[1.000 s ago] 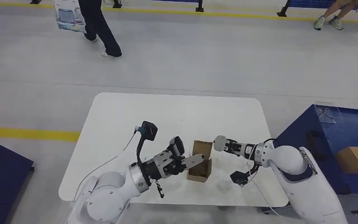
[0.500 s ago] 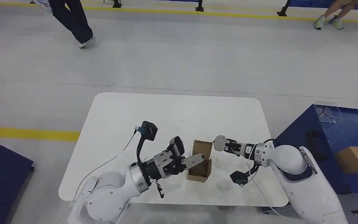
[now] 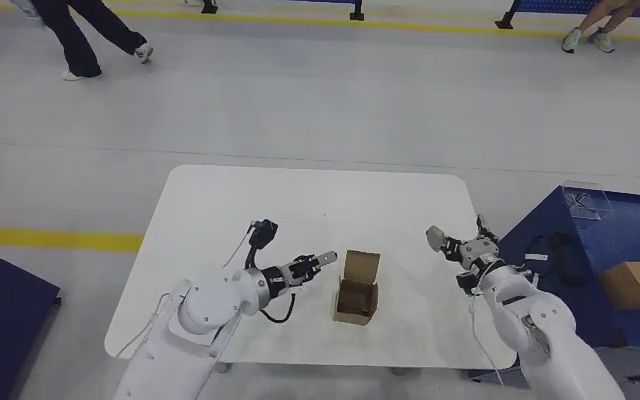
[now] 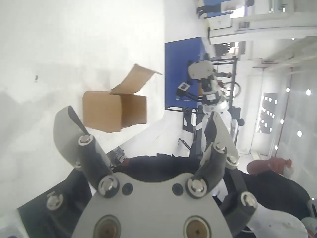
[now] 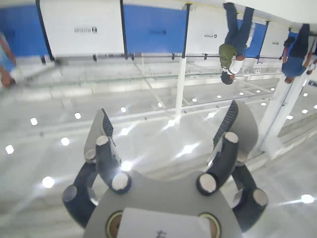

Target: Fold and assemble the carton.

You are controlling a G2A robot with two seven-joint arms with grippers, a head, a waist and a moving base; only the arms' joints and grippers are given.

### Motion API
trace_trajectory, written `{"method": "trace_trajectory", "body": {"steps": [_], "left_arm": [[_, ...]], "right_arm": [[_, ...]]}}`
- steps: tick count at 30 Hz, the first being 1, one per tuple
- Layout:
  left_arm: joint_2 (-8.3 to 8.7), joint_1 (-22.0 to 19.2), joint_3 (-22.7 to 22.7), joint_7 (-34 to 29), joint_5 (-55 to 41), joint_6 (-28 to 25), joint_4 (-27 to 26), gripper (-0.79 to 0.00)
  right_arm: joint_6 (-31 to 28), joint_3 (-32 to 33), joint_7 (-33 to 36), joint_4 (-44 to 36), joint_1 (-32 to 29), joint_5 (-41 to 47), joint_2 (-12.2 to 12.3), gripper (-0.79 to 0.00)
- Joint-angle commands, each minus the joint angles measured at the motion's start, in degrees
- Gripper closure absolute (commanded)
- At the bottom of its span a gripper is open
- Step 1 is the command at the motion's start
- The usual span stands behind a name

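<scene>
Between the two sets of jaws stretches a white, round-cornered tabletop (image 3: 250, 200), and both arms are over it. Just behind the right jaws, off the tabletop's edge, stands a dark blue panel (image 3: 560, 235).

The small brown cardboard carton (image 3: 356, 298) stands on the tabletop between the two sets of jaws, much closer to the left ones and touching neither. It is just ahead of the left jaws and slightly to one side of where they point. It is well apart from the right jaws. Its top is open and the dark inside shows from above. One brown flap (image 3: 361, 265) rises from an upper edge, roughly level with the tips of the left jaws. In the left wrist view the carton (image 4: 114, 111) sits just beyond one grey fingertip (image 4: 68, 117), and its flap (image 4: 135, 80) tilts up and away from the jaws.

The white left arm (image 3: 225, 300) is held well above the tabletop. Its jaws are spread wide and hold nothing. The white right arm (image 3: 520, 310) holds its jaws near the tabletop's edge on the side of the blue panel. They are also spread wide, with the ribbed pads (image 5: 224, 122) far apart and nothing between them, and they point out at the room.
</scene>
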Motion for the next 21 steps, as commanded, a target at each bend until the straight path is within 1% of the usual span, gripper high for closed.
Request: {"method": "trace_trajectory", "body": {"steps": [1, 4, 6, 7, 8, 16, 17, 18, 20, 21], "left_arm": [[0.07, -0.93, 1.98, -1.59, 3.57, 0.9, 1.92, -0.785], [0.06, -2.21, 4.17, -3.57, 6.48, 1.85, 4.58, -0.785], [0.01, -3.15, 5.36, -3.79, 8.62, 2.48, 6.33, -0.785], [-0.03, -3.49, 6.08, -4.16, 9.41, 2.52, 7.06, -0.785], [-0.1, -3.88, 6.54, -4.61, 9.57, 2.55, 7.81, -0.785], [-1.12, -6.57, 10.17, -3.41, 10.41, 2.77, 12.45, -0.785], [-1.29, -6.95, 10.67, -3.33, 10.36, 2.65, 12.94, -0.785], [-1.45, -7.3, 11.08, -3.11, 10.27, 2.58, 13.4, -0.785], [-1.77, -7.85, 11.69, -2.88, 9.57, 2.21, 14.07, -0.785], [-1.89, -8.13, 11.95, -2.69, 9.55, 2.23, 14.49, -0.785]], "right_arm": [[-1.39, -0.89, 6.22, 0.34, -1.22, -9.02, -0.11, -0.785], [-5.34, -2.43, 13.96, 1.31, -2.58, -18.77, -0.42, -0.785], [-9.0, -3.32, 18.93, 2.65, -2.9, -24.7, -0.69, -0.785], [-10.62, -3.87, 20.94, 3.23, -2.91, -26.48, -0.89, -0.785], [-11.95, -4.26, 22.13, 3.66, -2.76, -26.48, -1.16, -0.785], [-11.95, -4.26, 22.13, 3.66, -2.76, -26.48, -1.16, -0.785], [-10.82, -4.18, 22.5, 3.58, -2.76, -26.98, -1.17, -0.785], [-12.42, -3.21, 23.36, 4.1, -2.55, -31.67, -1.01, -0.785], [-17.99, -2.34, 25.21, 4.84, -3.16, -44.44, -0.76, -0.785], [-19.16, -2.37, 26.35, 4.96, -3.58, -50.82, -0.6, -0.785]]}}
